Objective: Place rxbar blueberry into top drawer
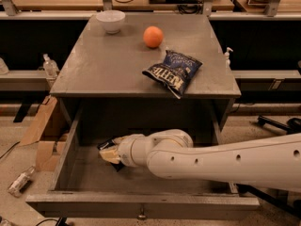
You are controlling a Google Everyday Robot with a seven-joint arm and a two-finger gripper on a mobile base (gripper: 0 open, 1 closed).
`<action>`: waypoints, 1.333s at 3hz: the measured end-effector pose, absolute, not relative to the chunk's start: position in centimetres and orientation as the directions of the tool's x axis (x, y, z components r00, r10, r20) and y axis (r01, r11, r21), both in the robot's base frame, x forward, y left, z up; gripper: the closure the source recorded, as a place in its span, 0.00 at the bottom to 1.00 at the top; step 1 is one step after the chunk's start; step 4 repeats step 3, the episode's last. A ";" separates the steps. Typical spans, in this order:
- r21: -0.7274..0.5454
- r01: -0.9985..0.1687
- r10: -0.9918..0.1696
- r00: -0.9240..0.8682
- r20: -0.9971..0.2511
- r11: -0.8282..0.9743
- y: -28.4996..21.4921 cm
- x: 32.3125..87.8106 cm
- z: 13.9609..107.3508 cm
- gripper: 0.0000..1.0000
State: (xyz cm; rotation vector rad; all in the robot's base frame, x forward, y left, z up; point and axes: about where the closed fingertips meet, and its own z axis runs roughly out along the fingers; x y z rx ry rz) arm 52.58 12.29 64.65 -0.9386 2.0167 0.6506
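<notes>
The top drawer of the grey table is pulled wide open, its small round knob at the front. My white arm reaches in from the right. My gripper is low inside the drawer at its left-middle, just above the floor. Its pale fingers are opening around a small dark flat bar, the rxbar blueberry, whose dark ends stick out above and below the fingers. Most of the bar is hidden by the gripper.
On the grey tabletop lie a dark-blue Kettle chip bag, an orange and a white bowl. Cardboard and a small bottle lie on the floor to the left. Shelves stand behind.
</notes>
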 end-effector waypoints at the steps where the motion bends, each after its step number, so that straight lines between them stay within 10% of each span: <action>1: 0.113 -0.799 -0.386 -0.403 -0.830 0.591 12.4 52.6 64.7 0.20; 2: 0.112 -0.801 -0.387 -0.401 -0.830 0.589 12.5 52.5 64.8 0.00; 4: 0.112 -0.801 -0.387 -0.401 -0.830 0.589 12.5 52.5 64.8 0.00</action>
